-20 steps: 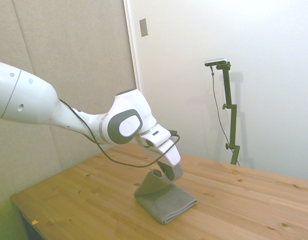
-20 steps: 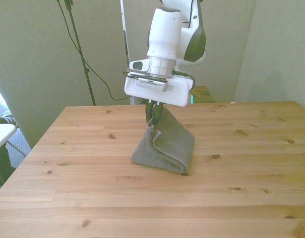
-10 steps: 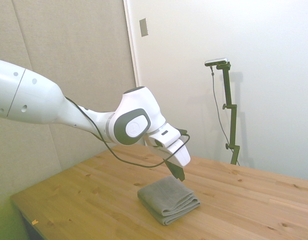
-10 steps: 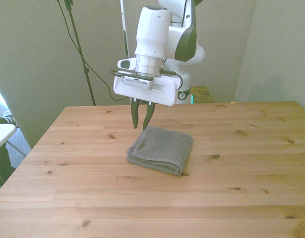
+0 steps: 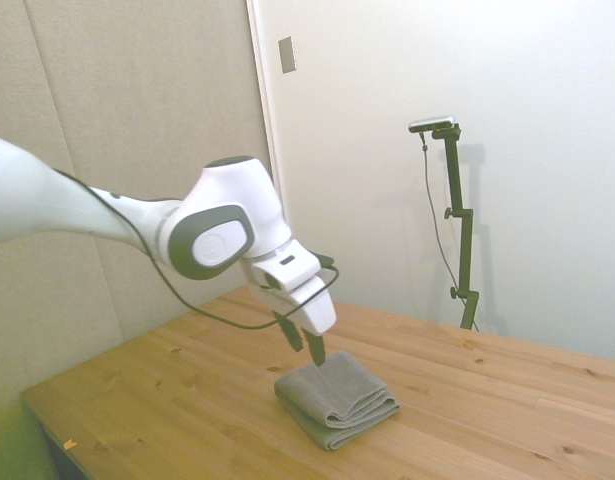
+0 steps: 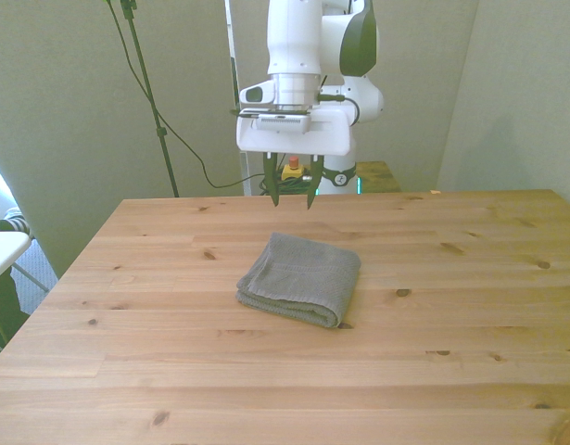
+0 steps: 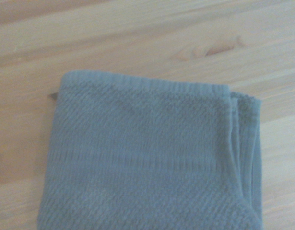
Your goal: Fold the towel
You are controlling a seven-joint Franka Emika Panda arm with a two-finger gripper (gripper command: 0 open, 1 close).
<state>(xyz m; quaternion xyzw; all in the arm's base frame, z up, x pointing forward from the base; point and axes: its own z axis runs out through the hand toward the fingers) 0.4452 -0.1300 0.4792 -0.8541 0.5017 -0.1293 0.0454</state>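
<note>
I'm seeing the claw [image 6: 291,196] hanging with its fingers apart and empty, having let go of the towel [image 6: 301,289] and pulled back above its far edge. The towel is now lying flat below it on the table [image 6: 173,371], in stacked layers (neat enough), so I'm judging the fold done.

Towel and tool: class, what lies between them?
Nothing. In the front view the open tool hangs above the folded towel, with only air and bare table between them.
</note>
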